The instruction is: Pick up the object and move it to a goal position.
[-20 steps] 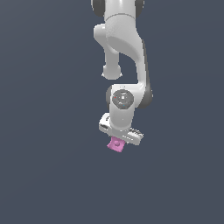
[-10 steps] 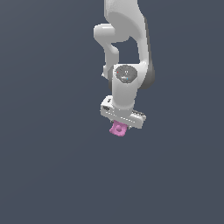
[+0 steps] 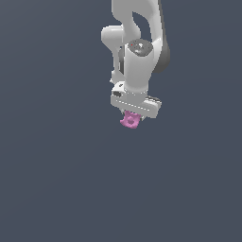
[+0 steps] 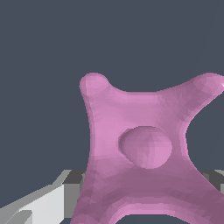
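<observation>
Uniform dark slate-grey backdrop (image 3: 52, 179) fills both views; evenly lit, with no visible seams, furniture, walls or windows to distinguish.

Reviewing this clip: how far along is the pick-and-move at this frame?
Done: the pink block looks picked up, sitting under the white gripper and filling the wrist view. In hand: the gripper appears to hold it. Left: reaching the goal position; no goal marker shows in either view, so the remaining travel cannot be judged.
</observation>
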### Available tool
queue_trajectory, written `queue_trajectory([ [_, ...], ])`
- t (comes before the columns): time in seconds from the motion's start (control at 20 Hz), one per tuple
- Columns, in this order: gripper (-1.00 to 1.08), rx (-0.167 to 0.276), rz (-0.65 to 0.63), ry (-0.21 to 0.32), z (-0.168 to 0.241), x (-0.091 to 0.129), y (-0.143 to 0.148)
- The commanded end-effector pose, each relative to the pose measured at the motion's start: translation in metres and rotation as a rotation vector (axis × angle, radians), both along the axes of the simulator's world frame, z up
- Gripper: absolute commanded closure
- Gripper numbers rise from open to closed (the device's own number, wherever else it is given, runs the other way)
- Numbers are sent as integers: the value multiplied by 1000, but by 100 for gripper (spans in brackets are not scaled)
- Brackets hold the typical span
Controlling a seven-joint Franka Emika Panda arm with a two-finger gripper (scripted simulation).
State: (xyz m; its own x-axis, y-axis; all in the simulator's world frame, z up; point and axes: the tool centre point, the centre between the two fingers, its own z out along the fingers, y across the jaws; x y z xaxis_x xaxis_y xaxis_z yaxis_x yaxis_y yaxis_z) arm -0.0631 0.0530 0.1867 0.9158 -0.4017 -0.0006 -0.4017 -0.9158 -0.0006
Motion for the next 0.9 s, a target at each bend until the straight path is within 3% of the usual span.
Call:
queue_trajectory([
  [0.0,108,0,0,0,15,-15,2],
  [0.45,108,-1,0,0,53,-49,9],
  [0.85,108,-1,0,0,67,-59,11],
])
